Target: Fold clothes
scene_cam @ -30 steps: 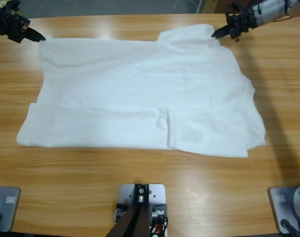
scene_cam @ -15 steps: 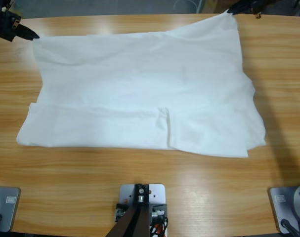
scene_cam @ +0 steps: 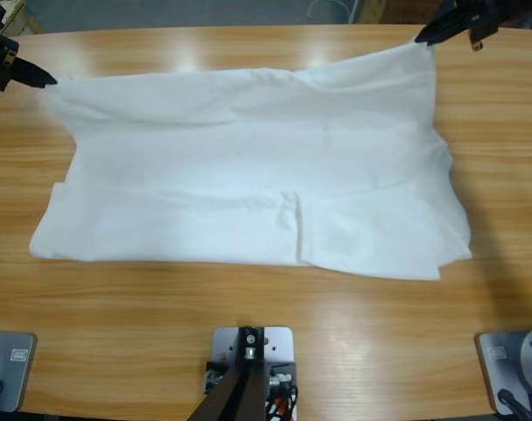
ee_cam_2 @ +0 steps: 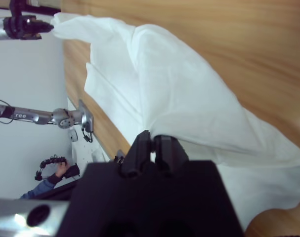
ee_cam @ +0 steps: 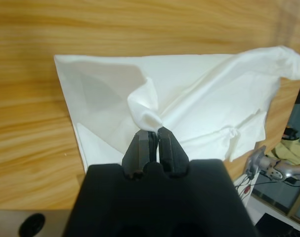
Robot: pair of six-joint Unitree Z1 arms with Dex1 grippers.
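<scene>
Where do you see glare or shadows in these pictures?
High view: pale glare patches on the table beyond the T-shirt; a long dark shadow runs down the wood right of it. Left wrist view: folds near the pinched corner are shaded grey.
</scene>
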